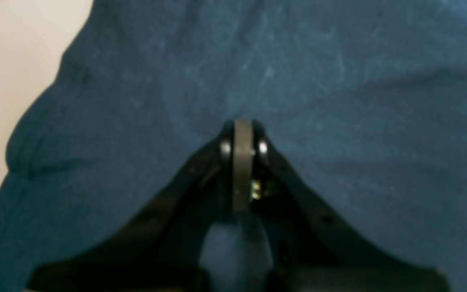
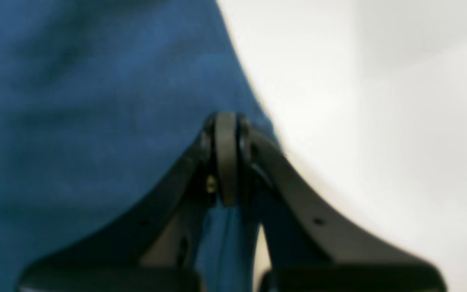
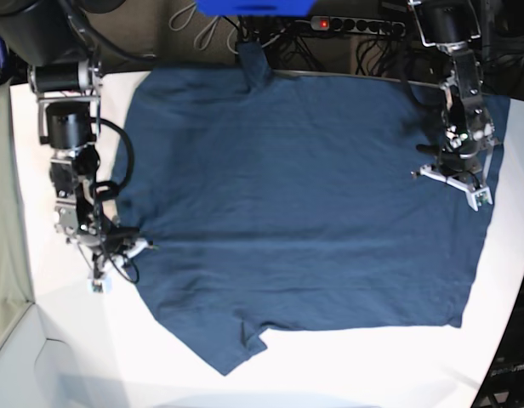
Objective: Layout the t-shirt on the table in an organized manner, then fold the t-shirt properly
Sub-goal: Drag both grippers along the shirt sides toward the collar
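The dark navy t-shirt lies spread nearly flat and sideways across the white table, with one sleeve pointing to the far edge and one to the near edge. My right gripper stands at the shirt's left edge, shut on the cloth. In the right wrist view, that gripper pinches the t-shirt beside bare table. My left gripper is over the shirt's right end. Its wrist view shows it shut and empty above the t-shirt, with a strip of table at the left.
A power strip and loose cables lie behind the table's far edge, next to a blue object. The table's curved edge drops off at the left and the near right corner. White tabletop shows in front of the shirt.
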